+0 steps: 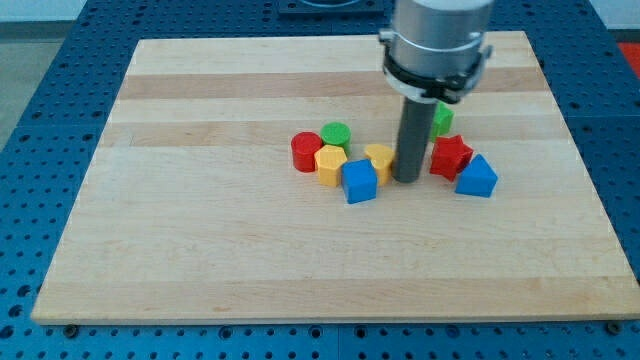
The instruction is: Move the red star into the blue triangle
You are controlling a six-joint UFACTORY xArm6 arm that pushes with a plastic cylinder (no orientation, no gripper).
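Observation:
The red star (450, 156) lies right of the board's middle, touching the blue triangle (477, 178), which sits just to its lower right. My tip (407, 178) stands on the board just left of the red star, between it and a yellow block (379, 159) that the rod partly hides. The rod's wide grey body comes down from the view's top.
A green block (441, 120) is partly hidden behind the rod, above the red star. Left of the tip is a cluster: blue cube (359, 182), yellow hexagon (330, 164), red cylinder (306, 151), green cylinder (336, 134). The wooden board (200, 230) lies on a blue perforated table.

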